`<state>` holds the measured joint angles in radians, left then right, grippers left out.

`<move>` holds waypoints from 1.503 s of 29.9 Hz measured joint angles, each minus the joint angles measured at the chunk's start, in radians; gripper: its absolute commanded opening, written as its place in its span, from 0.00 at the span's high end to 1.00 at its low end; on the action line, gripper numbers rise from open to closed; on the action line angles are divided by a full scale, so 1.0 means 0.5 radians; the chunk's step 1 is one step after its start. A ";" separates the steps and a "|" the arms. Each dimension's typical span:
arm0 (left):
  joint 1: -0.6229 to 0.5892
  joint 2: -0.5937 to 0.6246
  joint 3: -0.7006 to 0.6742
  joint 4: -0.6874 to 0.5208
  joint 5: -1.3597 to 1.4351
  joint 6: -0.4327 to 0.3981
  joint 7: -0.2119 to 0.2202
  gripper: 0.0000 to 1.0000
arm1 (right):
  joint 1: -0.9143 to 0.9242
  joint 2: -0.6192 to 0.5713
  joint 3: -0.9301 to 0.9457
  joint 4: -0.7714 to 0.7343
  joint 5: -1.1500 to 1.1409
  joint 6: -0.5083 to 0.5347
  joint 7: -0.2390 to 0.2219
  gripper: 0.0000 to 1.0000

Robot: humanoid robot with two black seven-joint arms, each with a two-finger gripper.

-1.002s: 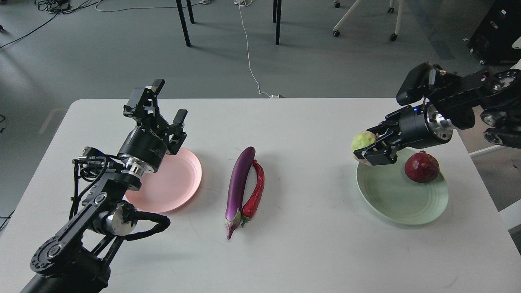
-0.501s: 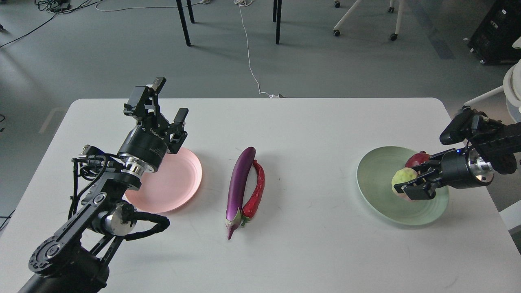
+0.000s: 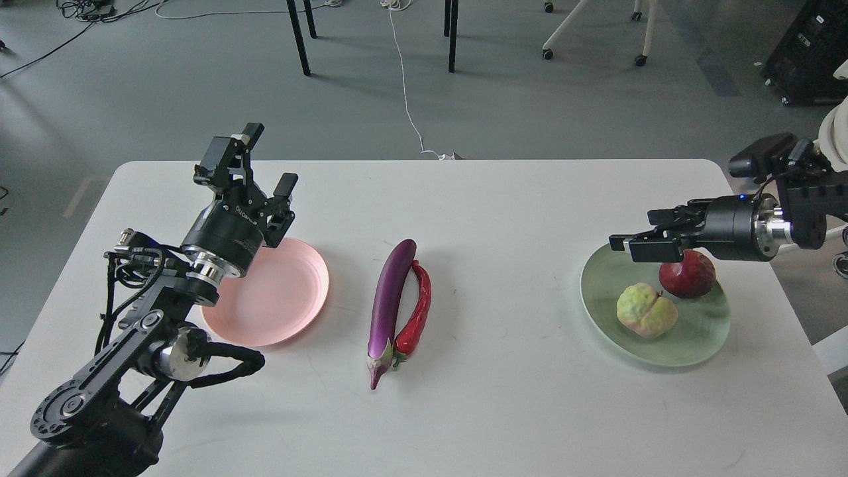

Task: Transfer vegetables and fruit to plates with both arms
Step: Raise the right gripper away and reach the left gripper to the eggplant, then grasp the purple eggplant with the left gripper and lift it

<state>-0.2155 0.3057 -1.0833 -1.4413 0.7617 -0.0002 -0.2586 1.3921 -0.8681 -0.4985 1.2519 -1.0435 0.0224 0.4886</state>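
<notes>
From my head view, the white table (image 3: 503,411) spreads out below me with both my arms reaching over it. My left gripper (image 3: 255,169) hangs above the far left part of the table, just behind the pink plate (image 3: 278,305), its two fingers spread apart with nothing between them. The pink plate is bare, and my left wrist overlaps its far-left rim from where I look.

In the middle of the table the eggplant (image 3: 389,301) lies lengthwise, stem cap toward me and tip pointing away. The red chili pepper (image 3: 417,311) lies along its right side, touching it, with its green stem next to the eggplant's cap. Both rest on the bare tabletop, well apart from either plate.

On the right sits the pale green plate (image 3: 609,311). The pomegranate (image 3: 689,275) rests on its far right part, and the yellow-green fruit (image 3: 646,310) sits just beside it, toward the middle of the plate, crease facing up. The two fruits are very close; whether they touch I cannot tell. My right gripper (image 3: 639,242) hovers over the far rim of the green plate, pointing left, its fingers parted and holding nothing, clear of the yellow-green fruit below it. The pomegranate's top is partly hidden behind my right wrist.

Beyond the table, chair legs (image 3: 301,40) and a white cable (image 3: 407,99) stand on the grey floor
</notes>
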 measured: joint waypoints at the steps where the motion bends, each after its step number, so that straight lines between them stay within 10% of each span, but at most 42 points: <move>1: -0.027 0.028 0.007 -0.001 0.005 -0.004 0.005 0.01 | -0.095 0.001 0.114 0.007 0.219 -0.006 0.000 0.03; 9: -0.230 0.215 0.285 -0.042 0.297 -0.039 0.010 0.01 | -0.851 0.105 1.001 -0.099 1.765 0.072 0.000 0.02; 15: -0.426 0.248 0.611 -0.048 0.933 -0.054 0.093 0.01 | -1.180 0.118 1.415 -0.254 2.359 0.607 0.000 0.02; 21: -0.755 0.331 1.047 0.020 1.761 -0.149 0.207 0.01 | -1.256 0.219 1.463 -0.463 2.457 0.809 0.000 0.02; 30: -1.327 0.359 1.550 0.128 1.966 -0.869 0.593 0.01 | -1.279 0.236 1.462 -0.491 2.456 0.811 0.000 0.02; 45: -1.347 0.015 1.644 0.523 1.954 -0.911 0.693 0.02 | -1.337 0.201 1.480 -0.481 2.453 0.827 0.000 0.02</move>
<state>-0.8890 0.3132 -0.2611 -1.1800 1.7388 -0.4555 0.0877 0.7234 -0.7675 0.2417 1.0112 0.1828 0.4357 0.4888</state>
